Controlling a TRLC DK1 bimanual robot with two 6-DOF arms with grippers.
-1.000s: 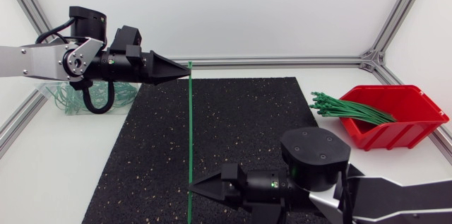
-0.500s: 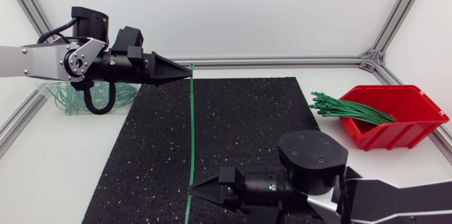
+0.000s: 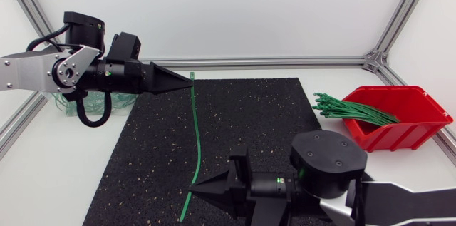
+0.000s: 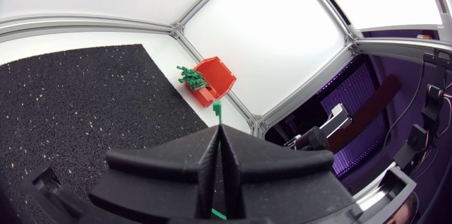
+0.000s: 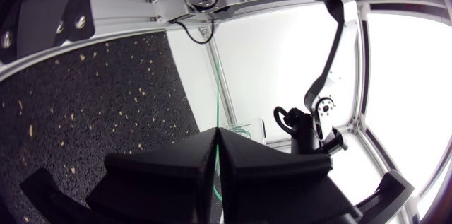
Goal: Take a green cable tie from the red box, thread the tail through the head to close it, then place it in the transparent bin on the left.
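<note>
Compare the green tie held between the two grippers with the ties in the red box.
The held tie is one strand; the boxed ties are a bundle of many. The held tie spans the black mat, slightly bowed, pinched by the left gripper and the right gripper; the boxed ties lie in the red box, ends poking past its rim. Both are green.
</note>
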